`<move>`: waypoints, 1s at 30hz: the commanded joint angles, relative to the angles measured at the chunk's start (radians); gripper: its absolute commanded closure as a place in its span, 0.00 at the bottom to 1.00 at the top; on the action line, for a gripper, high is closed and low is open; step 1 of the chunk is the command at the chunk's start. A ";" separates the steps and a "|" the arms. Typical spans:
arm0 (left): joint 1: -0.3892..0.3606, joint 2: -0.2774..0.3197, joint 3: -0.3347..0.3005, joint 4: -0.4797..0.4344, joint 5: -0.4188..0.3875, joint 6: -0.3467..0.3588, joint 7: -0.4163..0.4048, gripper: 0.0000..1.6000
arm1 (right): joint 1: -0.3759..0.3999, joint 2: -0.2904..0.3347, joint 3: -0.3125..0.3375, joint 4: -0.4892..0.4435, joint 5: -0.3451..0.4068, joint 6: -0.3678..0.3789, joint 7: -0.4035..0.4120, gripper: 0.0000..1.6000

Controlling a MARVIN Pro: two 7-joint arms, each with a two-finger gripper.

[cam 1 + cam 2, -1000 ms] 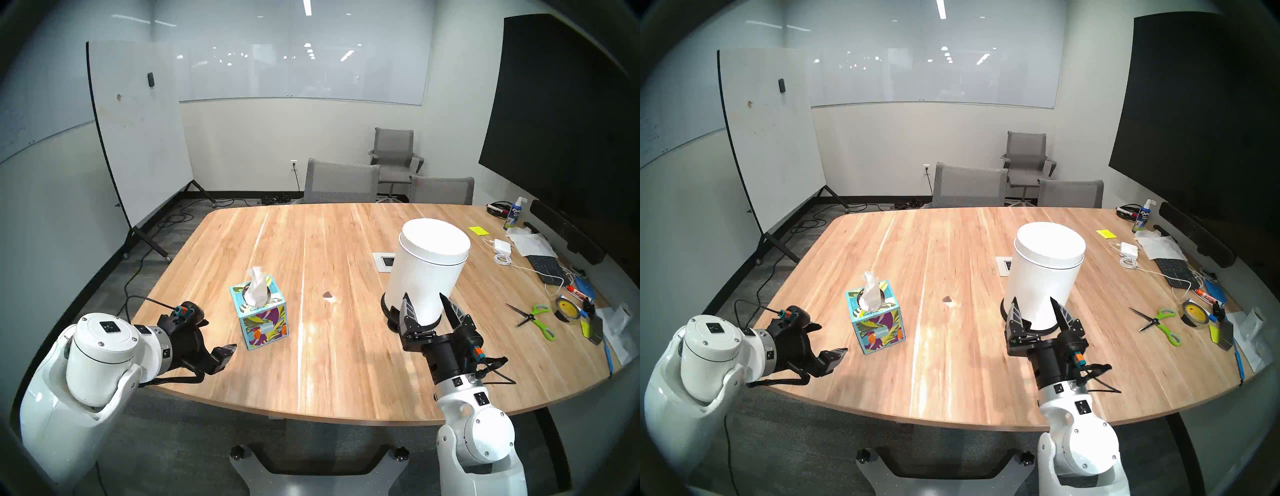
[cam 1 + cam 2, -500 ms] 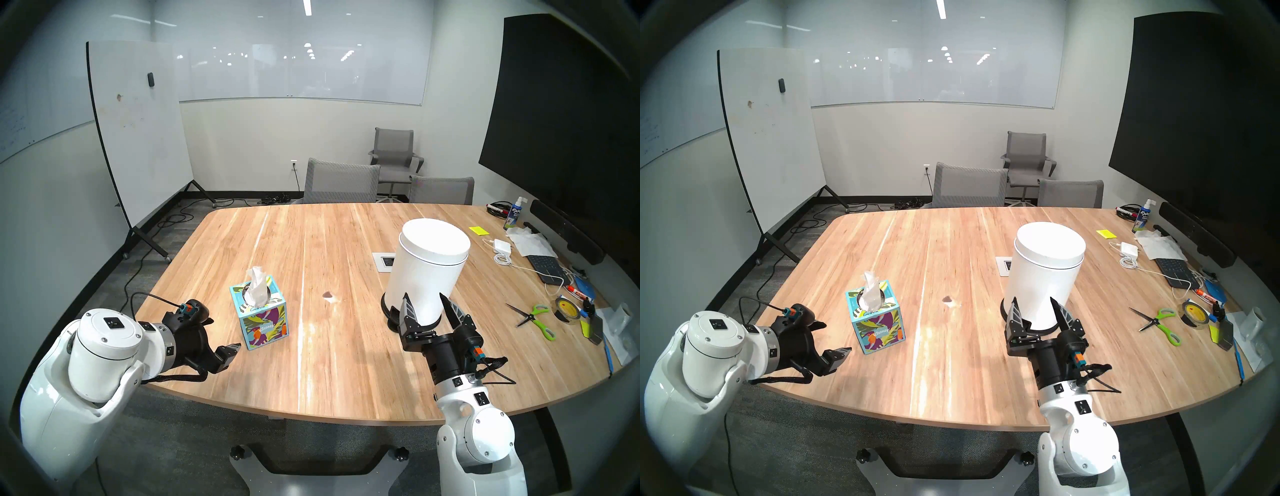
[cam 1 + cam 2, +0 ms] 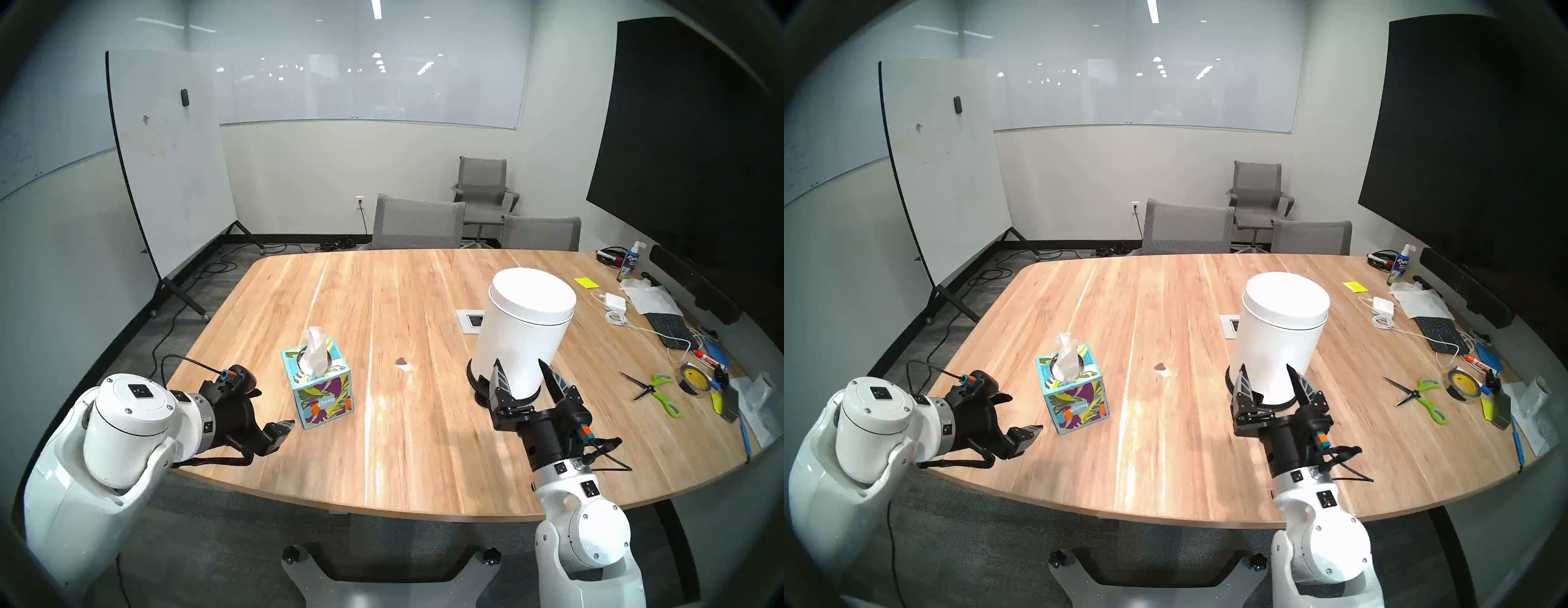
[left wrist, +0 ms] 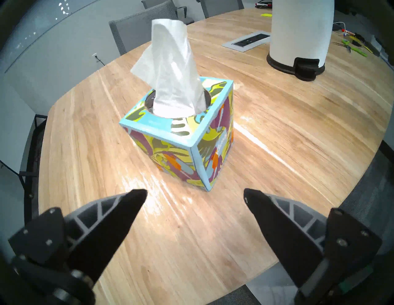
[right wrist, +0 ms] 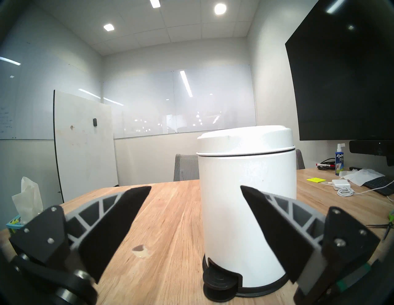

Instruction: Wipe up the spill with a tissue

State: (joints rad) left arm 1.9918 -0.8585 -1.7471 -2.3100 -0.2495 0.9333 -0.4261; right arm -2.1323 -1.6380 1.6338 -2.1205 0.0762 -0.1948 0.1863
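The tissue (image 4: pixel 170 64) stands upright out of the round opening in the top of the tissue box (image 4: pixel 183 147), on the left part of the surface (image 3: pixel 424 446). It is thin, soft, crumpled paper: judged very light, limp and easy to tear, with no stiffness to push against. The best hold is judged to be the free upper part of the sheet, above the box opening, pinched from both sides and drawn straight upward. The box is also light, so it may lift or slide with the sheet if the pull is angled.

The spill (image 3: pixel 401 361) lies on bare wood between the tissue box and the white pedal bin (image 3: pixel 524 331), well apart from both. It is a small dark brown blotch with a pale wet patch just beside it; expect it to smear unless the tissue is pressed flat.

The left pincer (image 4: pixel 195 194) has its jaws spread wide and holds nothing. It sits near the tissue box, aimed down at it, touching neither box nor tissue.

The right pincer (image 5: pixel 196 189) is also spread wide and empty. The bin stands in front of it without contact.
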 commanded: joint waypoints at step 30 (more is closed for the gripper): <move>0.035 -0.002 -0.021 -0.072 0.061 -0.061 0.049 0.00 | 0.002 0.002 0.001 -0.022 0.000 -0.003 0.002 0.00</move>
State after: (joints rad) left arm 2.0288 -0.8647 -1.7613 -2.3499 -0.1913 0.8806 -0.3774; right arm -2.1323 -1.6381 1.6338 -2.1205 0.0762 -0.1948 0.1863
